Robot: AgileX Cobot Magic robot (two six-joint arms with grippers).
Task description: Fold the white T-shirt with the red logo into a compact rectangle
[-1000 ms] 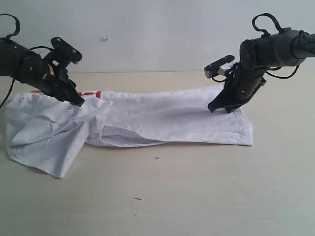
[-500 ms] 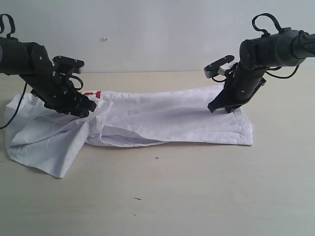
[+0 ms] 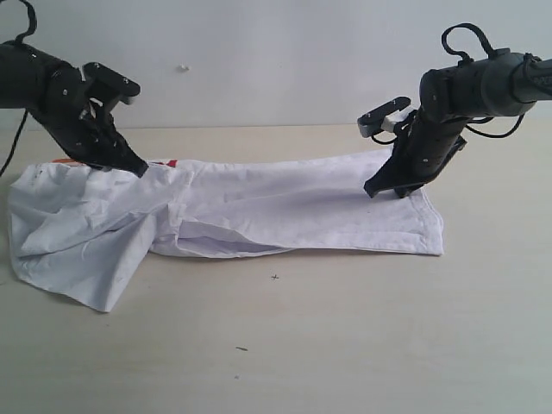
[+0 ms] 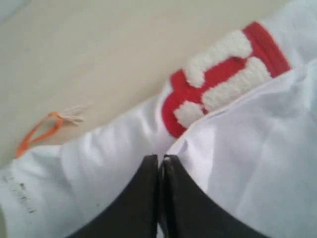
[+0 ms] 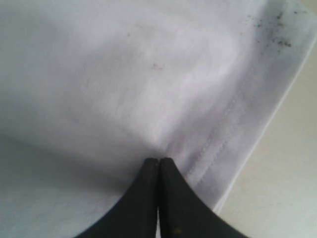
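1. The white T-shirt (image 3: 293, 207) is lying on the worktop (image 3: 345, 345), folded into a long band. Its long axis is running left to right across the exterior view, with the hemmed end pointing right and a wider, crumpled end spreading out at the left.
2. The red logo (image 4: 223, 74) is peeking out from under a folded-over white layer at the far edge of the shirt's left part. An orange tag loop (image 4: 37, 134) is sticking out from the shirt's edge onto the worktop.
3. The left fingers (image 4: 141, 198) are pressing together with no gap showing, their tips meeting the cloth at the fold line just beside the logo. Whether any cloth is being pinched between them cannot be told.
4. The right fingers (image 5: 138, 198) are likewise closed tight, their tips touching the fabric just inside the stitched hem (image 5: 223, 134) near the right end. Any pinched cloth is not showing there either.
5. The left arm is reaching in from the left edge of the exterior view, wrist raised and fingers slanting down and rightward.
6. The right arm is coming in from the upper right, its forearm angling steeply down and leftward.
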